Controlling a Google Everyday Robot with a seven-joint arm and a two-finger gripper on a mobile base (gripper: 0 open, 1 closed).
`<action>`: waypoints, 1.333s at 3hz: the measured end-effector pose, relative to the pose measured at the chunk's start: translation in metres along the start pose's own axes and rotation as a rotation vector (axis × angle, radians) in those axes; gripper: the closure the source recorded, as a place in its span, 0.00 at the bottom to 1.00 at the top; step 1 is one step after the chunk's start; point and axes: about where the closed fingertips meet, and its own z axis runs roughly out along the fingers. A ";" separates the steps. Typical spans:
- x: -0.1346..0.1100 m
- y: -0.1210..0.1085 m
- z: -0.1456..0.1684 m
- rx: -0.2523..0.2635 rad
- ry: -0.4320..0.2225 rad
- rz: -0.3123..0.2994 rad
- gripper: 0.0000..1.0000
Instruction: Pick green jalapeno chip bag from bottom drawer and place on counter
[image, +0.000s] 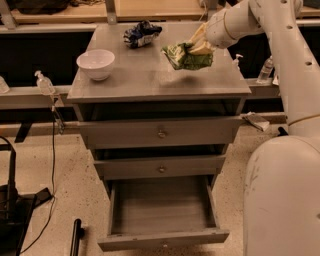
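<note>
The green jalapeno chip bag (186, 56) hangs just above the right part of the grey counter (145, 75), casting a shadow on it. My gripper (199, 45) comes in from the upper right and is opening at the bag's top right edge. The bottom drawer (161, 210) stands pulled open and its grey box is empty. The two upper drawers with brass knobs are partly open.
A white bowl (95, 64) sits at the counter's left. A dark blue and white snack bag (141, 34) lies at the counter's back. My white arm and base (282, 190) fill the right side. A tan bench (150, 9) runs behind; small bottles (44, 83) stand on side ledges.
</note>
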 end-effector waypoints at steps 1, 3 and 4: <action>0.000 0.001 0.004 -0.003 -0.001 0.001 0.20; -0.003 -0.006 -0.017 0.043 -0.038 0.021 0.00; 0.000 -0.008 -0.089 0.109 -0.031 0.069 0.00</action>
